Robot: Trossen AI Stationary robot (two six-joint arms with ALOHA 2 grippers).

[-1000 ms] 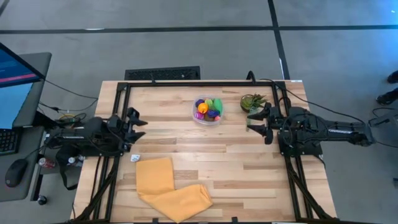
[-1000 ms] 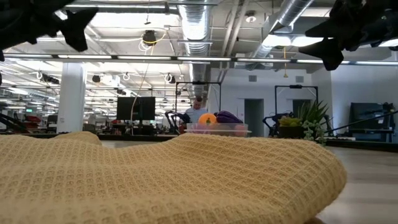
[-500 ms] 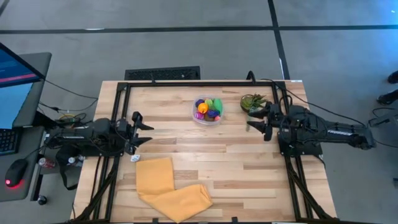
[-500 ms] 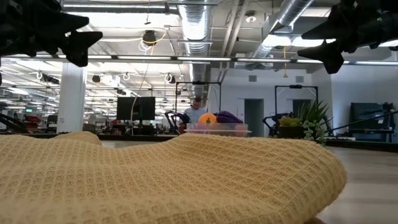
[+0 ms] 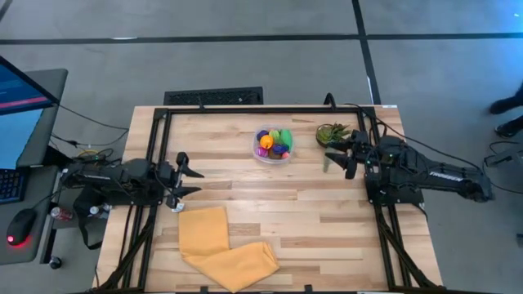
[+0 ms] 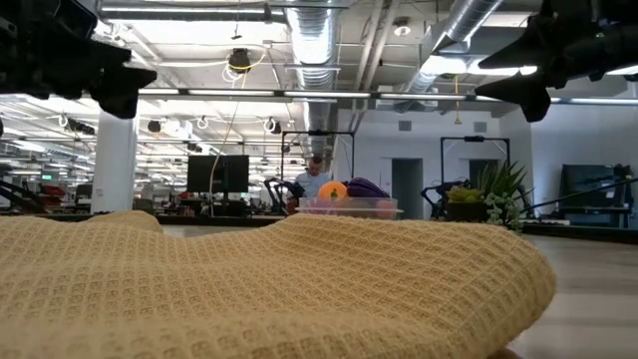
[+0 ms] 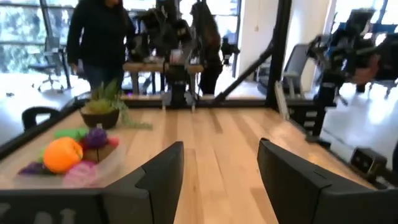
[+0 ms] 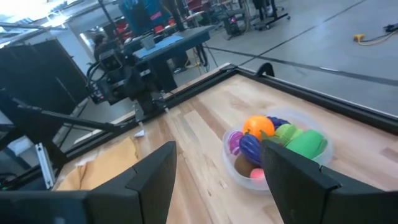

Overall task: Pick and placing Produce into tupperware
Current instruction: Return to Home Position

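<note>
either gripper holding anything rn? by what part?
Nothing held. Left gripper and right gripper both have open, empty jaws; produce sits in the tupperware.

The left arm point(image 5: 114, 181) lies stretched along its own side, pointing inward. The left gripper point(image 5: 189, 174) hangs high off the surface, fingers point(image 7: 163, 180) spread wide, nothing between them. Opposite, the right arm point(image 5: 425, 173) points inward too, and the right gripper point(image 5: 337, 159) is also aloft, fingers point(image 8: 155, 177) parted and empty.
</note>
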